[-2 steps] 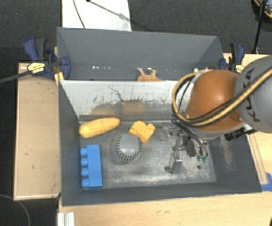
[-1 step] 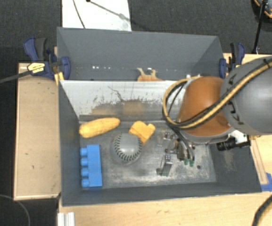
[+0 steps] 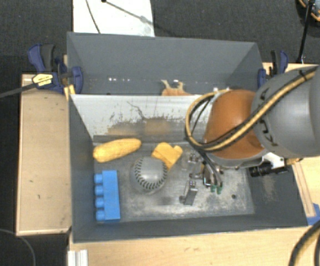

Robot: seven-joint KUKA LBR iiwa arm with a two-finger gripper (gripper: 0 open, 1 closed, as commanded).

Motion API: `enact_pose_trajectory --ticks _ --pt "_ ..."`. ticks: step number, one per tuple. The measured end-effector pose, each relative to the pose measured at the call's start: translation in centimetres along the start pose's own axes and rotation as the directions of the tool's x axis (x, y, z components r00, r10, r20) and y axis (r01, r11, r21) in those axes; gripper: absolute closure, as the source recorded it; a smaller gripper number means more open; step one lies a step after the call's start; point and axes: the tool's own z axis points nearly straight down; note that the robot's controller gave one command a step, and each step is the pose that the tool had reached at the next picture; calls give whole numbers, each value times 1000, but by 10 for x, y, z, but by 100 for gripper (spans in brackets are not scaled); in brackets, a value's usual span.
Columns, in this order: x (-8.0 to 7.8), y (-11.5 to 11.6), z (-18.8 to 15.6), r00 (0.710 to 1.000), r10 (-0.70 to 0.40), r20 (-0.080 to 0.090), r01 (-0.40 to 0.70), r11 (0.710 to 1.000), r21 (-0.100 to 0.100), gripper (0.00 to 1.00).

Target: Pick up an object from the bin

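Claw (image 3: 199, 184) low, centre-right of frame, grip state: cannot tell | likeliest pick: grey ball (image 3: 150, 174) just left, not touching | tip: I'd centre over the ball, straddle its middle, then close gently, since it may roll

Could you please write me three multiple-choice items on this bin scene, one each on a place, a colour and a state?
1. Where in the grey metal bin does the blue studded plastic block lie? A) front left corner B) rear right corner C) centre
2. What colour is the stitched ball? A) red B) grey C) green
3. How is the long yellow corn-shaped toy placed? A) upright B) atop the ball C) lying flat
Answers: 1 A, it lies by the left wall at the front; 2 B, grey with darker seams; 3 C, it lies lengthwise on the floor.
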Motion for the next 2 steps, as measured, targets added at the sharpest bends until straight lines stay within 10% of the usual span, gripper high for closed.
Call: enact_pose_trajectory --ticks 1,2 --pt "-23 18 -1 989 -151 -2 151 989 1 0" --pt "-40 24 -7 998 -66 0 66 998 -1 0"
